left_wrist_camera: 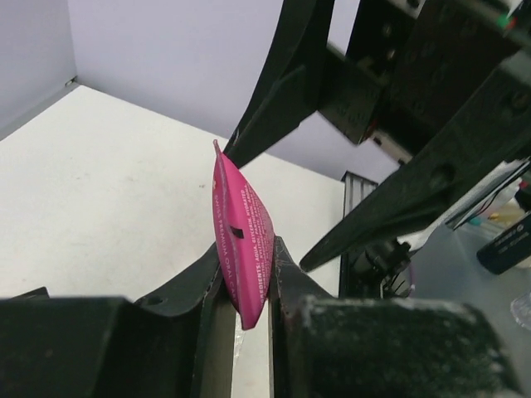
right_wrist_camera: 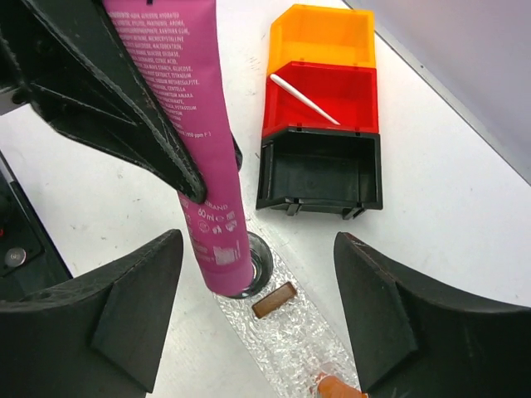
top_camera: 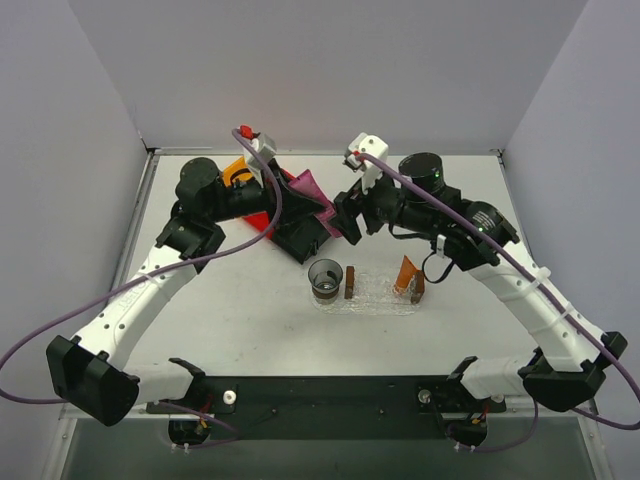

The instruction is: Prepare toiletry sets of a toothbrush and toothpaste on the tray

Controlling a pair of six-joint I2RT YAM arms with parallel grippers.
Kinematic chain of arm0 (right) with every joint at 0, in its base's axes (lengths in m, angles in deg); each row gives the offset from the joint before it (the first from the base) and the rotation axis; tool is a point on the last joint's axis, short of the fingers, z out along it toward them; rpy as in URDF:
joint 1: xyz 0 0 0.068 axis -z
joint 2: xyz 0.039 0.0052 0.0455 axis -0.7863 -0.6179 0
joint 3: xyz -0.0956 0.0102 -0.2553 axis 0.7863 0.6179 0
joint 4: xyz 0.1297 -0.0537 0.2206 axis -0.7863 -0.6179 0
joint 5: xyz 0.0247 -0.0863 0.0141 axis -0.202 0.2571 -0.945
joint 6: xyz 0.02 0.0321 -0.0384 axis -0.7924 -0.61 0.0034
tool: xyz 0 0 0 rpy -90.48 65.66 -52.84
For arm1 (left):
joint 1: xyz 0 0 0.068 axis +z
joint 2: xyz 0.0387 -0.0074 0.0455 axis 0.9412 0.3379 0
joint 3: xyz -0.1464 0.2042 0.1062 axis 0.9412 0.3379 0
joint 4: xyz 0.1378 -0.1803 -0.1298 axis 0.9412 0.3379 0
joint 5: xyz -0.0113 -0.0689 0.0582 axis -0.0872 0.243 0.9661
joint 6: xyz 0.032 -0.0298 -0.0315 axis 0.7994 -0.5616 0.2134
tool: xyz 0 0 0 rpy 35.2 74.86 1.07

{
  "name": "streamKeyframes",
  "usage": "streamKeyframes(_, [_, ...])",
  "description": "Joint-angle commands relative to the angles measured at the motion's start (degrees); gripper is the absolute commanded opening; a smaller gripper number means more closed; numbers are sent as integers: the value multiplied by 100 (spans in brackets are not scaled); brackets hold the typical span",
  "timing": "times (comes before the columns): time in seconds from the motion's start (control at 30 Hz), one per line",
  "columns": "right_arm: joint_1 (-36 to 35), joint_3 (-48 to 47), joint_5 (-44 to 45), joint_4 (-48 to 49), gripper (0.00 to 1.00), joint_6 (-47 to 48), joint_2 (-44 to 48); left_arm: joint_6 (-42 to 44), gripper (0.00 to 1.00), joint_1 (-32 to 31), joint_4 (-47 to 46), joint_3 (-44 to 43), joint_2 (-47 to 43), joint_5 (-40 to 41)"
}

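left gripper (left_wrist_camera: 249,274) jaws pinch the magenta toothpaste tube (left_wrist_camera: 241,224), holding it upright off the surface (right_wrist_camera: 465,207) above the tray (right_wrist_camera: 290,340), right gripper (right_wrist_camera: 265,307) jaws spread wide facing it, probably for a handover; orange tube (top_camera: 407,272) is on the tray, toothbrush (right_wrist_camera: 303,98) in the red bin (right_wrist_camera: 361,91).

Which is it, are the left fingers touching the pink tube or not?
Touching. The left wrist view shows the pink toothpaste tube squeezed between the left fingers, both pressed against its sides with no gap.
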Motion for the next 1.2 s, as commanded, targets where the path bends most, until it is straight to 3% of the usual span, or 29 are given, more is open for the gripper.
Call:
streamKeyframes(0.0, [212, 125, -356, 181, 68, 68, 516, 1416, 0, -16, 1052, -452, -146, -550])
streamKeyframes(0.2, [468, 29, -1692, 49, 68, 15, 772, 2384, 0, -112, 2215, -734, 30, -1613])
streamKeyframes(0.4, [476, -217, -2676, -162, 69, -99, 500, 3096, 0, -490, 3033, -998, 118, -1940])
streamKeyframes(0.83, [441, -385, -3257, -241, 67, -178, 51, 3861, 0, -789, 3780, -1200, 188, -1730])
streamKeyframes(1.17, [389, -200, -3425, -241, 46, -125, -10, 4019, 0, -860, 3939, -1323, 268, -1580])
